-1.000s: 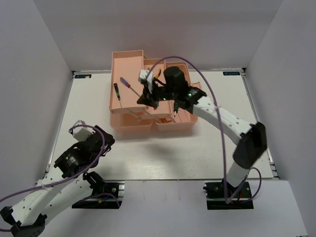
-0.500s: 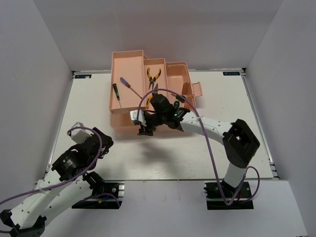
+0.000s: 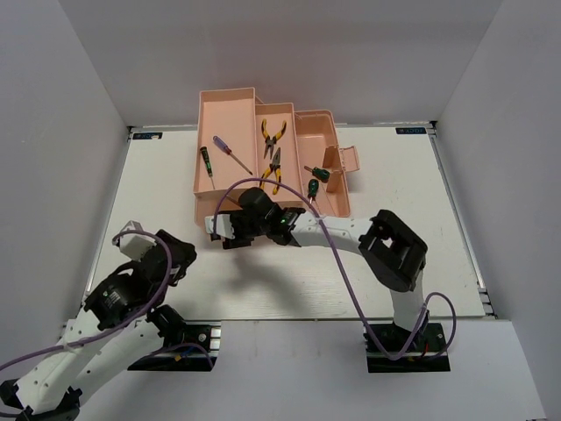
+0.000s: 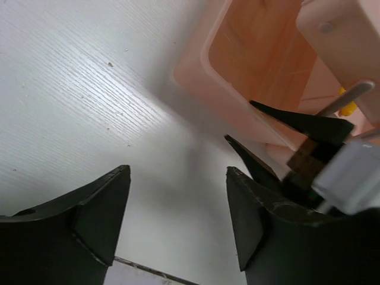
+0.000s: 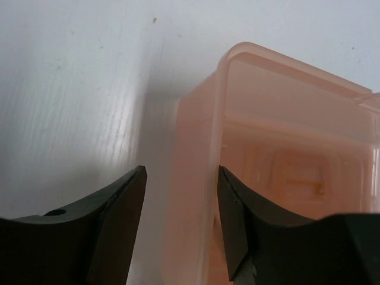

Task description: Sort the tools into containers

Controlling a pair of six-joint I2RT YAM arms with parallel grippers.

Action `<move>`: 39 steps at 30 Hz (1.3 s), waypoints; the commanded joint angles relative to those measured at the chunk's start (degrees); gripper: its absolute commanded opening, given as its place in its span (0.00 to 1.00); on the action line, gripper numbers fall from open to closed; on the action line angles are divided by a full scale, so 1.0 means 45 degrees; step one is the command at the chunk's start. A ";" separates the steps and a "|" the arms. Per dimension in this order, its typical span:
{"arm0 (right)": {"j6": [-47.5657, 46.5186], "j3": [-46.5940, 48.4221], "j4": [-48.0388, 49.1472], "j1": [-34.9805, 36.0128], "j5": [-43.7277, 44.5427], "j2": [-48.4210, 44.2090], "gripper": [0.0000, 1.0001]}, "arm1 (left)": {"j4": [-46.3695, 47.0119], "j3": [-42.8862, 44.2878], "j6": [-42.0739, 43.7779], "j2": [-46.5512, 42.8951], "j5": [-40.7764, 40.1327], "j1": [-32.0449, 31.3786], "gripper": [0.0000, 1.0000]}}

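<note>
Right gripper (image 5: 180,221): jaws well apart, nothing held; it hangs over the near-left corner of the toolbox (image 3: 230,105), whose pink rim shows between the two fingers in the right wrist view.
Left gripper (image 4: 177,221): jaws wide, nothing held; raised over the white table (image 3: 351,263), short of the toolbox and facing the right gripper's fingertips.
Slim black-green screwdriver (image 3: 207,163): left tray, the tool nearest the right gripper, on its far side.
Long blue-red screwdriver (image 3: 232,154): left tray, just beside the slim one, lying aslant.
Yellow-black pliers, far pair (image 3: 273,134): middle tray, rear.
Yellow-black pliers, near pair (image 3: 273,169): middle tray, in front of the far pair.
Stubby green screwdrivers (image 3: 317,172) (image 3: 312,189): right tray, near each other, beside the lid handle (image 3: 349,160).
All six tools: beyond the right gripper, none touching it.
Change over the last second: the right arm reached over the middle of the toolbox and hid the pliers; it now sits back at the near-left corner, with both pairs uncovered. The left arm has drawn slightly nearer its base.
Writing: small corner labels (image 3: 147,135) (image 3: 410,130) on the table's far edge, too small to read.
</note>
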 commanded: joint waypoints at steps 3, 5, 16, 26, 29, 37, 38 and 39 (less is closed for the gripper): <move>-0.0514 0.0713 0.0525 0.0483 0.1633 0.0825 0.50 | 0.1189 0.0303 -0.0211 -0.1004 0.0384 0.0045 0.53; -0.0515 0.0888 0.0310 0.0541 0.1887 0.1041 0.43 | 0.2029 0.0051 -0.0211 -0.1123 0.0561 -0.0072 0.32; 0.1554 0.1356 -0.1112 0.0483 0.0933 -0.1279 0.00 | 0.0902 0.2821 -0.2535 0.1452 -0.2250 -0.0072 0.56; 0.3099 0.1477 -0.1175 0.0073 0.0676 -0.3957 0.00 | 0.2051 0.1440 -0.2536 0.4014 -0.0825 0.0337 0.63; 0.3118 0.0949 -0.1039 -0.0122 0.0676 -0.4369 0.00 | 0.2501 0.1300 -0.2419 0.4013 -0.0689 0.0590 0.64; 0.3664 0.0089 -0.0863 -0.0553 0.0598 -0.5209 0.00 | 0.2815 0.3055 -0.0174 0.6119 -0.0553 0.1722 0.66; 0.3723 0.0050 -0.0901 -0.0630 0.0579 -0.5268 0.00 | 0.2815 0.3057 0.0118 0.6278 -0.0436 0.2130 0.66; 0.3782 0.0011 -0.0882 -0.0650 0.0559 -0.5288 0.00 | 0.2969 0.3057 0.0353 0.6280 -0.0435 0.2367 0.66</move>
